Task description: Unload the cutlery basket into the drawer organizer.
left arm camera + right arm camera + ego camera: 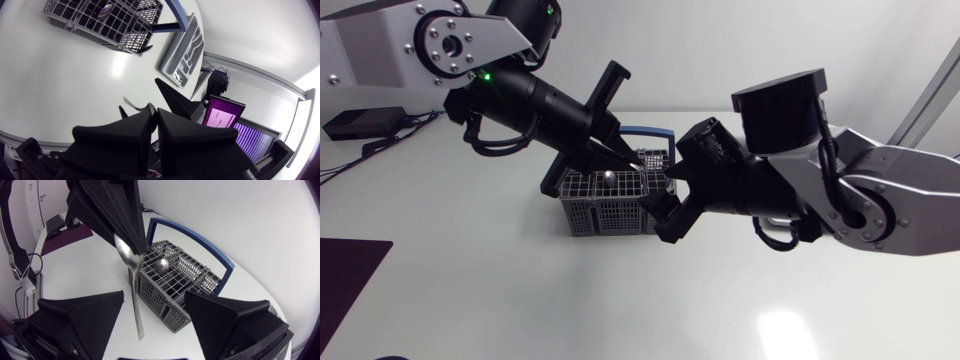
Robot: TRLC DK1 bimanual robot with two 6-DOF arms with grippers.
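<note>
**Spoon's out of the basket, now where does it go?**

The left gripper (pixel 155 111) is clenched on a spoon (pixel 134 295). It pinches the bowl end, so the handle hangs straight down, just clear of the cutlery basket (pixel 605 208). The right gripper (pixel 155 325) sits right in front of it with its fingers spread wide and nothing in them. From its wrist view, the tip of the spoon handle dangles about level with that gap.

My read is that we're mid-unload: one piece has been lifted and not yet put down. Next it either gets passed to the right gripper or carried straight over to the drawer organizer (pixel 186 52). That's a little way past the basket on the table (pixel 520 300) and only shows up in the left wrist view. A hand-off would mean closing on that thin handle without knocking it.

Count:
- 1 basket, with a blue handle (pixel 192 236)
- 1 organizer
- 2 spoons: the held one and a second spoon (pixel 162 265) standing bowl-up in the basket

I can't tell what's already in the organizer.
</note>
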